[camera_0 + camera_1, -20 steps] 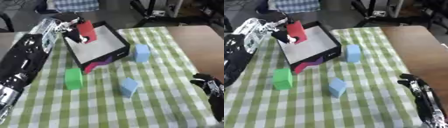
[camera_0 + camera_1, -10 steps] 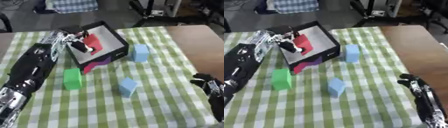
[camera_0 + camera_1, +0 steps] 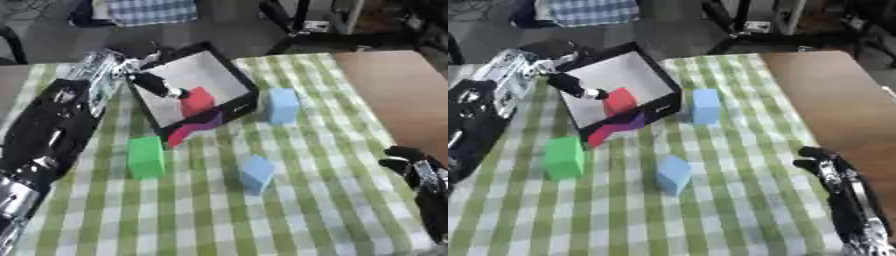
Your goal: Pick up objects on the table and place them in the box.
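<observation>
Left hand (image 3: 131, 75) reaches over the box (image 3: 223, 75), fingers relaxed beside the red block (image 3: 198, 100) lying inside; draw back to the left, out over the wall. Right eye view: right hand (image 3: 829, 167) idles, fingers open; green block (image 3: 563, 157) waits on the tabletop (image 3: 737, 210).

Left hand (image 3: 131, 72) over the box's (image 3: 236, 82) left rim, fingers (image 3: 157, 86) reaching in, tips beside the red block (image 3: 198, 100) lying inside. Green block (image 3: 145, 156) near the box's front-left corner. Two blue blocks: one (image 3: 282, 105) right of box, one (image 3: 256, 171) mid-cloth. Right hand (image 3: 411, 162) at right edge, open.
</observation>
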You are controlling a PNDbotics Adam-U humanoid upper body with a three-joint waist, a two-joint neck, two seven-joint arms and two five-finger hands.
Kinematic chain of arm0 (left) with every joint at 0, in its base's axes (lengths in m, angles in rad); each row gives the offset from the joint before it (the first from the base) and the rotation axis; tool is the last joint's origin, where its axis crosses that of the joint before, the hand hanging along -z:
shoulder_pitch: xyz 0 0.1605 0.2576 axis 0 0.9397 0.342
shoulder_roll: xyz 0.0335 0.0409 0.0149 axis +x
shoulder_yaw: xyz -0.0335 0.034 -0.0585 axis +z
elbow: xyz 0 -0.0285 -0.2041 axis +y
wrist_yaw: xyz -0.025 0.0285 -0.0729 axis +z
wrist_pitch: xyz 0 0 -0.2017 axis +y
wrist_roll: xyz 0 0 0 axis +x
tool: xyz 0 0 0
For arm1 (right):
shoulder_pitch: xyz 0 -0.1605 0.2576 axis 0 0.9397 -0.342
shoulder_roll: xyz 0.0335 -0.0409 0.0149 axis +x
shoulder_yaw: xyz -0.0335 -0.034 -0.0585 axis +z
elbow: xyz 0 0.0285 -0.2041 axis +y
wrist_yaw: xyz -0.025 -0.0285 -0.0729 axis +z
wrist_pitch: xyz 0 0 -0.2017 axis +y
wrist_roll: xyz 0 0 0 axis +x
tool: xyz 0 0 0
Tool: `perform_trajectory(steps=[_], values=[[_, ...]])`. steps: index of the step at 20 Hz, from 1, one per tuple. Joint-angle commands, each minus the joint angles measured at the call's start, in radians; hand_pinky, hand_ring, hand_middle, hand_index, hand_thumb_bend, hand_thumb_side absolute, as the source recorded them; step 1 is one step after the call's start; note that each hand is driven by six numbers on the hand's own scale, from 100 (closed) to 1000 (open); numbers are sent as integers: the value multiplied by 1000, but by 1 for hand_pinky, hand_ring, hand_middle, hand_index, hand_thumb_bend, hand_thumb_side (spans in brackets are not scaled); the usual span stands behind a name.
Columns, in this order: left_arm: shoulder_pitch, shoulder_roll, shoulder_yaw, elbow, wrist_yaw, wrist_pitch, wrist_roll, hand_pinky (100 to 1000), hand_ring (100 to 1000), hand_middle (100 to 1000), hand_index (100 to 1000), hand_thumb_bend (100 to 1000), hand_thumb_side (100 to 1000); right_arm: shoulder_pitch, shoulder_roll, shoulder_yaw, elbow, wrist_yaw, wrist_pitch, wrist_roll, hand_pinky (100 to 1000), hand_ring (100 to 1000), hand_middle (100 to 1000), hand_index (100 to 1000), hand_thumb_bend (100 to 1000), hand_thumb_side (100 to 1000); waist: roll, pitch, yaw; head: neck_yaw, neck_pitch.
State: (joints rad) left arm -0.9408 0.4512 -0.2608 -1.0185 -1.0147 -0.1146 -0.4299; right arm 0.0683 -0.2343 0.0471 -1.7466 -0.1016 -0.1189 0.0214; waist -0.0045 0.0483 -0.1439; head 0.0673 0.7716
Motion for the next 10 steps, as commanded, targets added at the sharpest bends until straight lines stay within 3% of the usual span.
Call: perform_trajectory(steps=[1,5,10], values=[[-8,102,-7,-96,52,-43,39,776,680,721,951,562,722,-2,-14,-14,-7,4,-2,-6,884,713,703,737,100,772,1,-13,6,-15,-2],[53,211,-39,-206,120,-110,54,777,685,723,938,555,713,3,-17,-19,-6,9,-3,-12,884,713,703,737,100,772,11,-20,24,-33,-2],[175,346,-111,-341,203,-193,-4,775,700,731,932,582,715,3,-20,-23,-5,15,-3,-16,884,713,703,737,100,772,17,-21,33,-43,-2]])
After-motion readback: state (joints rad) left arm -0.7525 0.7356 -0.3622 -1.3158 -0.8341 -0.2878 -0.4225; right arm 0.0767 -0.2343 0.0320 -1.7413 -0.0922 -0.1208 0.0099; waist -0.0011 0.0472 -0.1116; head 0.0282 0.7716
